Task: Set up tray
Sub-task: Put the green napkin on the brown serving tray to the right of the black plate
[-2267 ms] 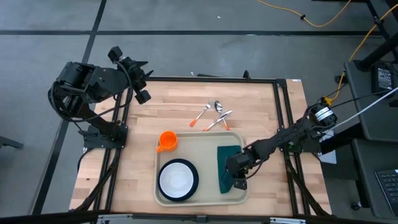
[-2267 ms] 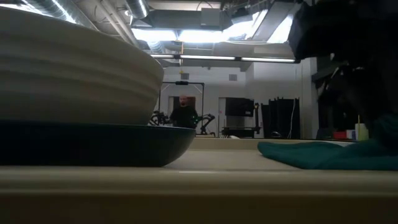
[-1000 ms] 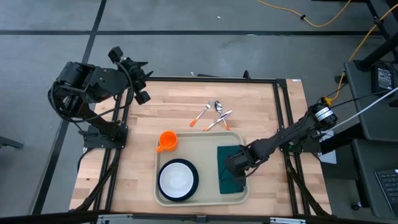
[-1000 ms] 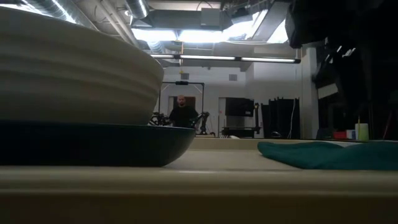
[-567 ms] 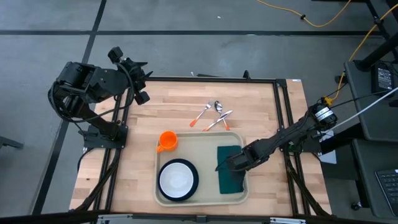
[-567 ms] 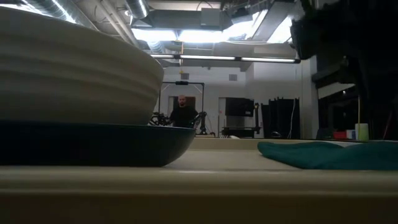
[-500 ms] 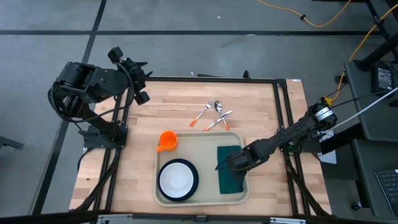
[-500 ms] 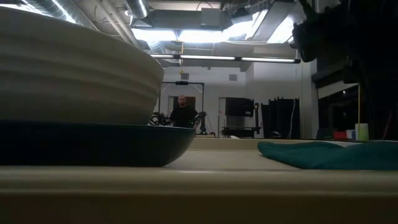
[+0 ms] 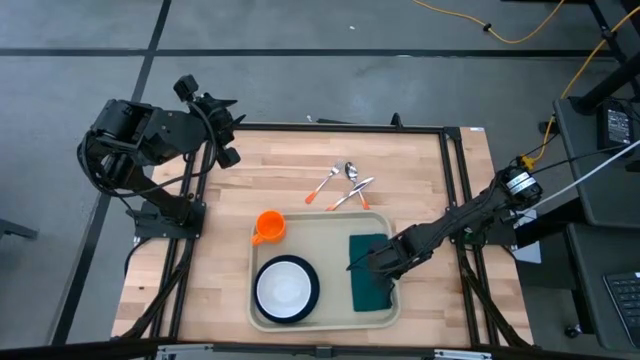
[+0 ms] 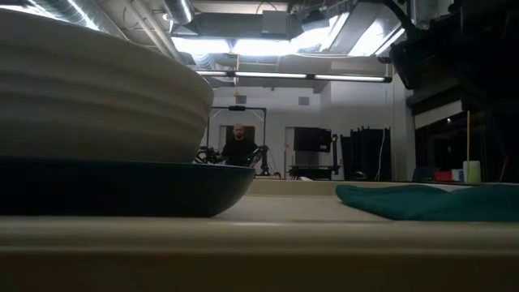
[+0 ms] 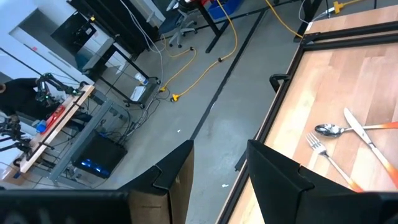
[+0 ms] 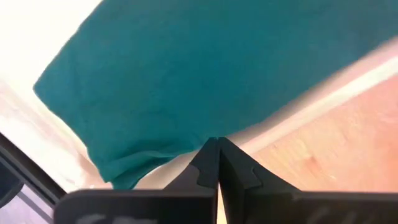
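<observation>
The beige tray [image 9: 325,250] lies on the near middle of the wooden table. On its right side a dark green napkin [image 9: 372,290] lies flat [image 10: 422,201]. On its left side a white bowl [image 9: 286,288] stands on a dark plate [image 10: 122,186]. My right gripper [image 9: 391,270] is shut, above the napkin's right edge, and its fingertips [image 12: 216,142] hold nothing. In the low view the arm is dark and stands clear above the cloth. My left gripper [image 9: 225,150] waits open, raised at the table's far left corner [image 11: 221,149].
An orange cup [image 9: 270,226] stands at the tray's far left corner. A fork, a spoon and a knife [image 9: 345,185] lie on the bare wood beyond the tray. A black frame runs along the table's edges. A person sits far off in the room [image 10: 239,146].
My right gripper has shut its fingers and rolled its wrist above the napkin, shifting slightly to the right and toward the far side. The napkin stays flat on the tray. Nothing else has moved.
</observation>
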